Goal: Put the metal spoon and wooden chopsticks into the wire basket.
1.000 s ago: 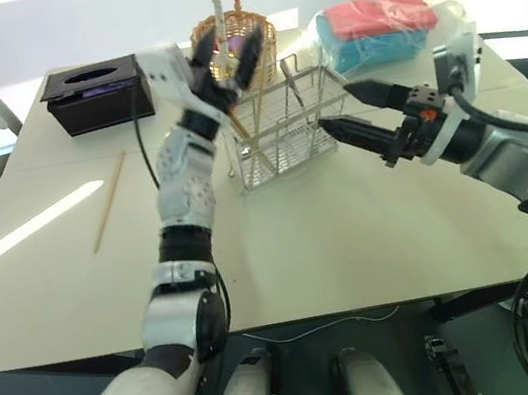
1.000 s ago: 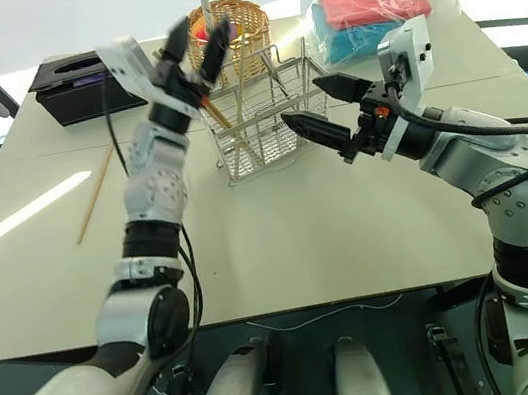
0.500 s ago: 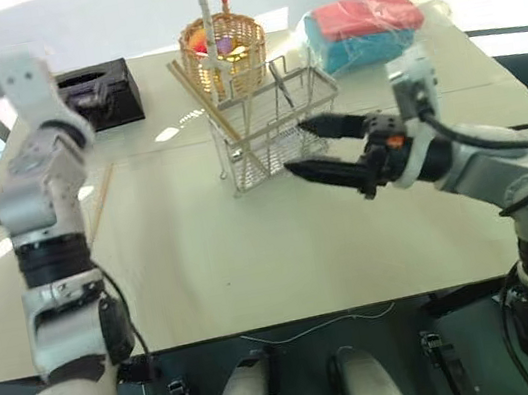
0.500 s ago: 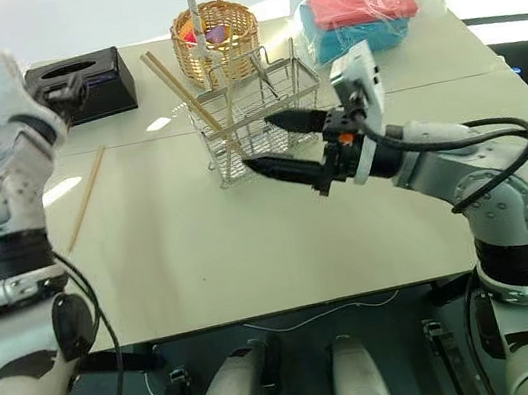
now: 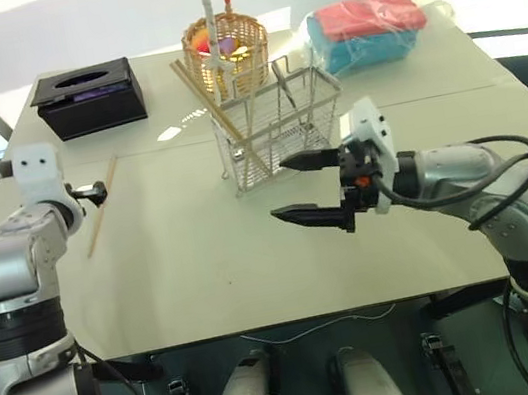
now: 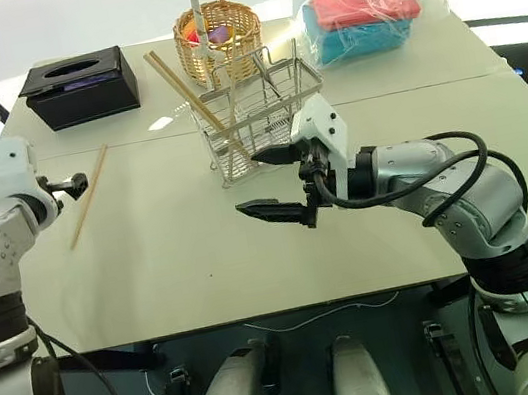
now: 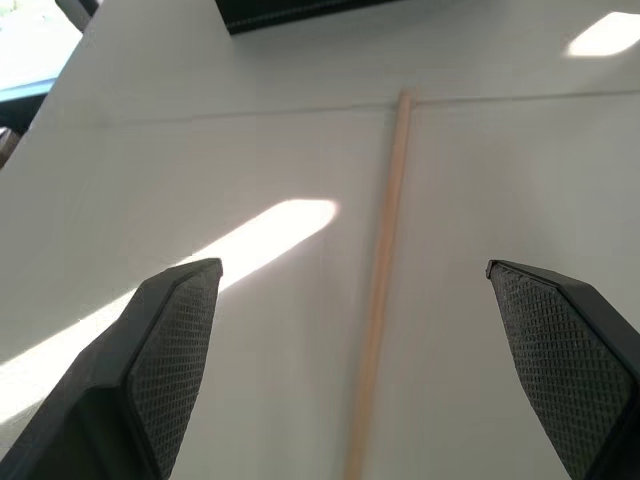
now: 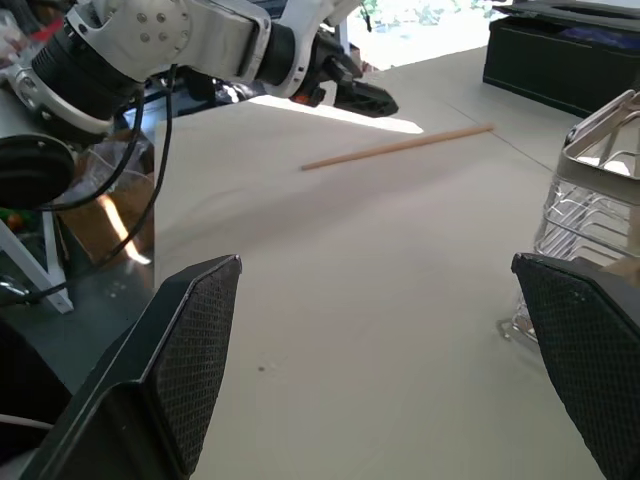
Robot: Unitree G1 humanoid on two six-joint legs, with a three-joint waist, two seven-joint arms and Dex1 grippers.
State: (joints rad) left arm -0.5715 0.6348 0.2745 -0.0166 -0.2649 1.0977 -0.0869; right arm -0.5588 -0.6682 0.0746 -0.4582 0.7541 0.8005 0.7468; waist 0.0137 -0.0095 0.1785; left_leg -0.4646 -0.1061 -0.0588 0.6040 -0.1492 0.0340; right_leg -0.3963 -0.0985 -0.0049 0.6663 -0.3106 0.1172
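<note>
**A:** How do the claws stand?

**B:** Both are spread wide and hold nothing. The left gripper (image 7: 350, 370) hovers near the table's (image 5: 205, 268) left edge, pointing toward the far side. One of the wooden chopsticks (image 7: 383, 270) lies flat on the table, and in the left wrist view it runs lengthwise through the gap between the two fingers (image 7: 170, 350), touching neither.

**A:** And the right one?

**B:** The right gripper (image 5: 303, 189) is over the middle of the table, pointing toward the left edge, just in front of the wire basket (image 5: 279, 134). Its farther finger (image 5: 311, 160) is close to the basket's front wall; whether it touches the wire I cannot tell. Its nearer finger (image 5: 306, 217) hangs over bare table.

**A:** Where are the other task things?

**B:** The wire basket stands toward the far side of the table, near its middle. Two other chopsticks are already in it, leaning out over the rim toward the far left corner. A thin metal piece stands in a farther compartment, probably the metal spoon (image 5: 284, 93), though too slim to be sure.
</note>
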